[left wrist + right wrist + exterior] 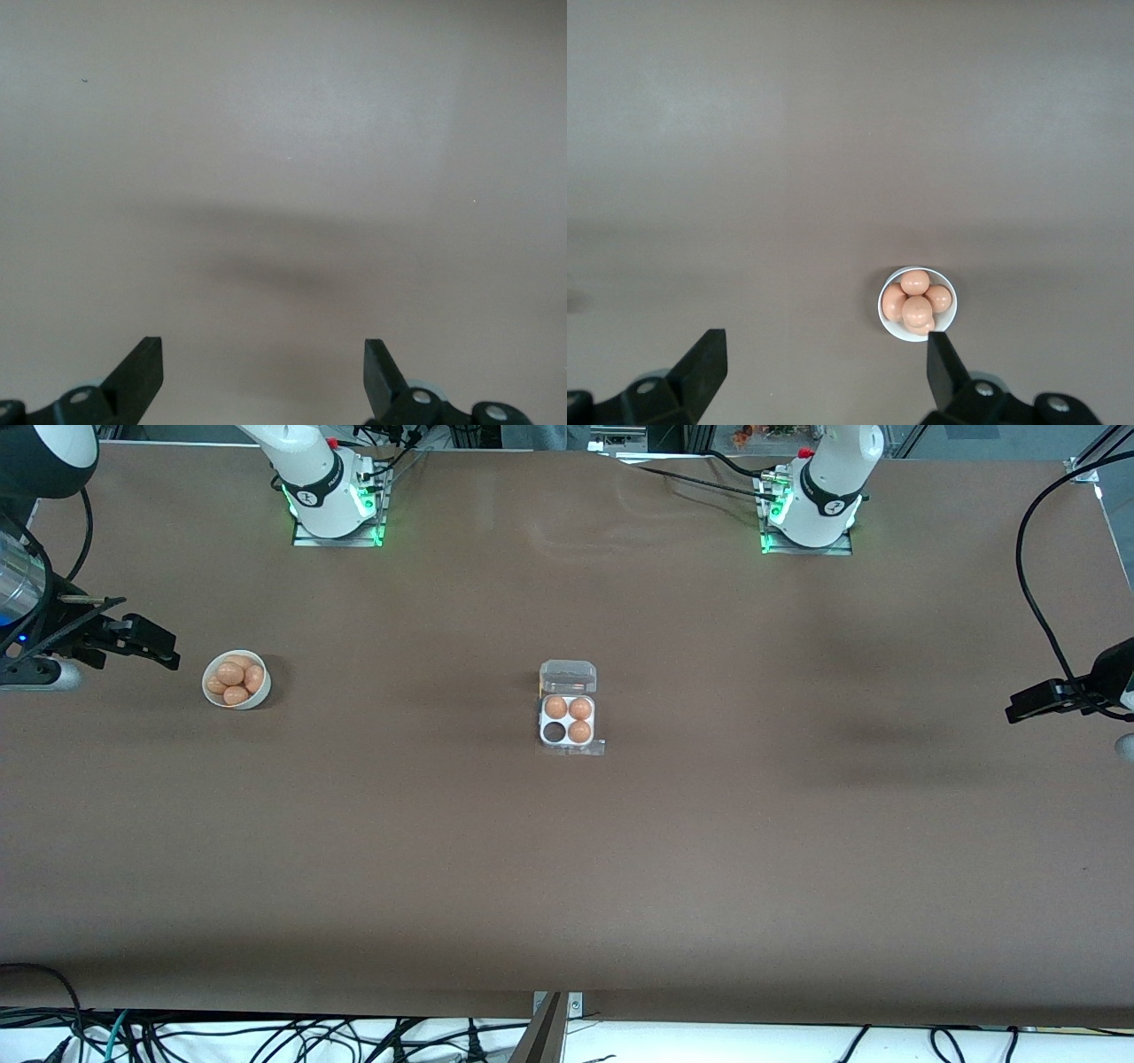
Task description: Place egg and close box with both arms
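Observation:
The box (567, 742) sits mid-table, its clear lid (568, 676) lying open on the side toward the robot bases. Three orange-brown eggs (579, 708) fill three cups; the cup (555, 732) nearer the front camera, on the right arm's side, is empty. Several more eggs (232, 674) lie in a white bowl (254, 699), also seen in the right wrist view (896, 331). My right gripper (156, 643) (827, 347) is open and empty, up in the air beside the bowl at the right arm's end. My left gripper (1021, 707) (263, 351) is open and empty over bare table at the left arm's end.
The brown table (567, 886) stretches wide around the box. Cables hang along the table's edge nearest the front camera, and a black cable (1032, 576) loops by the left arm.

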